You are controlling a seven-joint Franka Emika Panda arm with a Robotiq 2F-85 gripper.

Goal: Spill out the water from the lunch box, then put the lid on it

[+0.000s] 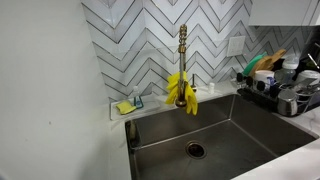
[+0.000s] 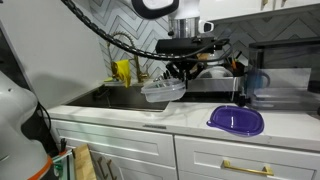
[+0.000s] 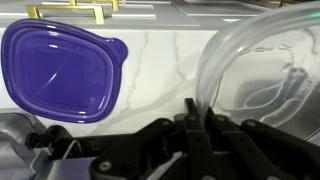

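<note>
The lunch box is a clear plastic container held in the air above the counter edge beside the sink, slightly tilted. My gripper is shut on its rim. In the wrist view the fingers pinch the clear wall of the lunch box. The purple lid lies flat on the white marble counter to the side of the box; it also shows in the wrist view. The gripper and box are out of view in the exterior view of the sink.
A steel sink with a drain, a brass faucet and yellow gloves hanging on it. A dish rack with dishes stands beside the sink. A sponge sits on the ledge. A dark appliance stands behind the lid.
</note>
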